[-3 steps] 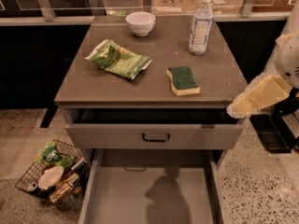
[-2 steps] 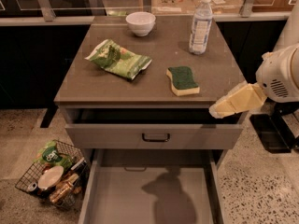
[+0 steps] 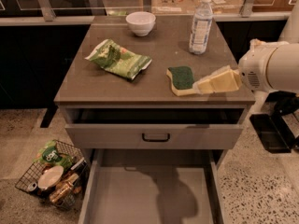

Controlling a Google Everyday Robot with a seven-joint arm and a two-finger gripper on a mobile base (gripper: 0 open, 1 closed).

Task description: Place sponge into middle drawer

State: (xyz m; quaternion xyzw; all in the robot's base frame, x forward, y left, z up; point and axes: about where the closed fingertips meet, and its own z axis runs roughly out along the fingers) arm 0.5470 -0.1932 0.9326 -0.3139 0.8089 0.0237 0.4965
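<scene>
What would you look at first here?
The big white arm at the right, with its yellowish tool at the edge of the sponge on the counter. Below, a wide grey drawer stands pulled out. A green bag, a bottle and a bowl sit farther back.

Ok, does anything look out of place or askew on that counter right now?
Only the snack bag: it is crumpled and lies askew. The bottle and bowl stand upright. The pincer is at the sponge's edge.
</scene>
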